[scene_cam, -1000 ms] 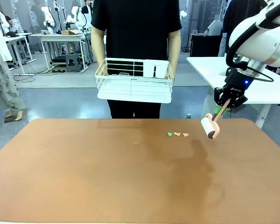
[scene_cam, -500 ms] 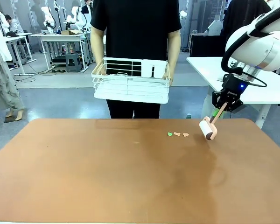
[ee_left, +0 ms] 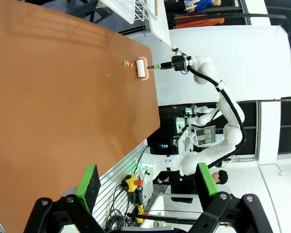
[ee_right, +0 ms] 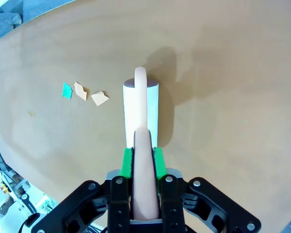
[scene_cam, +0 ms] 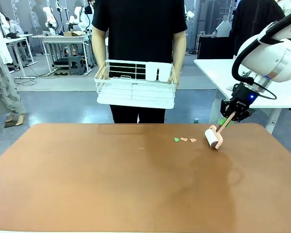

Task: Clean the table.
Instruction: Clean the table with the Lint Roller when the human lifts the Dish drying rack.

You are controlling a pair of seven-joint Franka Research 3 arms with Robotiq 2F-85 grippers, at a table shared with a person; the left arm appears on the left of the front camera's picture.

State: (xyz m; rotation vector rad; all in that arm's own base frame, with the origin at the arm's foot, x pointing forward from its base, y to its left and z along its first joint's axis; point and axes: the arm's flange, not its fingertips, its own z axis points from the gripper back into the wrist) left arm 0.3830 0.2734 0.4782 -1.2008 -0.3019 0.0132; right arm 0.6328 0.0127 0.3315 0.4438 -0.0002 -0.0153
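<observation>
The reddish-brown table (scene_cam: 111, 184) spreads across the front view. Three small scraps lie on it near the far edge: a green one (scene_cam: 176, 140) and two tan ones (scene_cam: 184, 139) (scene_cam: 193, 140), seen again as the scraps (ee_right: 82, 92) in the right wrist view. My right gripper (scene_cam: 231, 115) is shut on the pink handle of a lint roller (scene_cam: 214, 137), whose white roll (ee_right: 140, 111) rests on or just above the table right of the scraps. In the left wrist view my left gripper (ee_left: 145, 184) stands open over the table's near edge, holding nothing.
A person stands behind the far edge holding a white wire rack (scene_cam: 136, 87) with both hands. A white-topped table (scene_cam: 242, 77) stands at the back right.
My right gripper has lowered and carried the lint roller leftward and down toward the scraps. The person has shifted the rack slightly left.
</observation>
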